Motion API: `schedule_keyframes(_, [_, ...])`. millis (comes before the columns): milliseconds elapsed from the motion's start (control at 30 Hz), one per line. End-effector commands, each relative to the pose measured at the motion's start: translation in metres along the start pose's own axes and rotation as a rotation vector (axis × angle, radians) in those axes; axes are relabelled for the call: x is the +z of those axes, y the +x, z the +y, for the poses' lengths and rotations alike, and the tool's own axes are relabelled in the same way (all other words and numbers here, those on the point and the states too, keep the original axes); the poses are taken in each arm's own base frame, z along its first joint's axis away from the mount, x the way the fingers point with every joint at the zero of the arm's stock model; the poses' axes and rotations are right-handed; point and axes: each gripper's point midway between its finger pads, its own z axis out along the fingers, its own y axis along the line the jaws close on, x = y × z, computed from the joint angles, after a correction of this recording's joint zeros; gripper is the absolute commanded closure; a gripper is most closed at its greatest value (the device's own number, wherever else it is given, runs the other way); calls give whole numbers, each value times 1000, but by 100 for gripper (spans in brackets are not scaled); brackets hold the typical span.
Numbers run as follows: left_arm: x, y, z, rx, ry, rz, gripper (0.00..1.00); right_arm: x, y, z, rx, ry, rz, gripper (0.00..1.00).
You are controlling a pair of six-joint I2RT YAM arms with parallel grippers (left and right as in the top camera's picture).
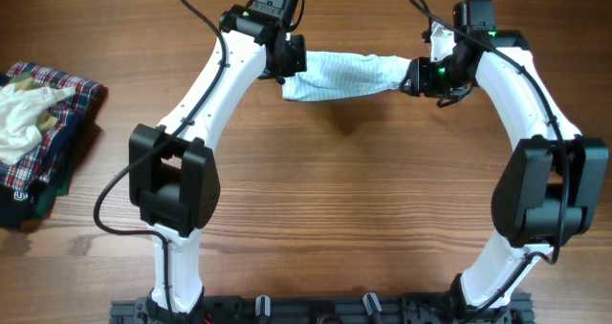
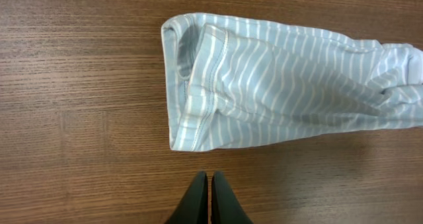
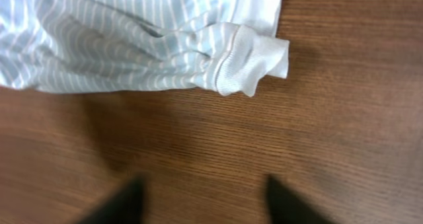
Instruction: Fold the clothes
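The clothes [image 1: 349, 75], a light-blue pinstriped garment, lie bunched in a long strip across the far middle of the table. In the left wrist view its hemmed end [image 2: 192, 85] rests flat on the wood just ahead of my left gripper [image 2: 209, 179], which is shut with nothing between its fingers. In the right wrist view the other end [image 3: 251, 59] is crumpled beyond my right gripper [image 3: 205, 187], whose blurred fingers stand apart over bare wood, holding nothing. From overhead the left gripper [image 1: 290, 68] and right gripper [image 1: 414, 78] sit at the garment's two ends.
A pile at the table's left edge holds a red-and-navy plaid garment [image 1: 67, 90] with a cream-white cloth [image 1: 21, 123] on top. Both arm bases [image 1: 177, 295] stand at the near edge.
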Motion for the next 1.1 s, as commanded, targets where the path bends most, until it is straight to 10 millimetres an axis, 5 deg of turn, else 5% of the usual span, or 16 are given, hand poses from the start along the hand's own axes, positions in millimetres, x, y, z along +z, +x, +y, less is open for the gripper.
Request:
schedule_keyframes(0, [26,0,7,-5,-30,23,96,-6,-1,-1,-125,17,-11,96])
schedule_keyframes(133, [49,7,12,-7,-46,59,96,-3,-3,-3,-178,43,-13,96])
schedule_keyframes(467, [53,-6,5,-4,-21,6,96,37,3,9,-204,28,43,96])
schedule_keyframes(1067, [61,13,-3,24,-32,52,96,50,7,5,-138,33,66,96])
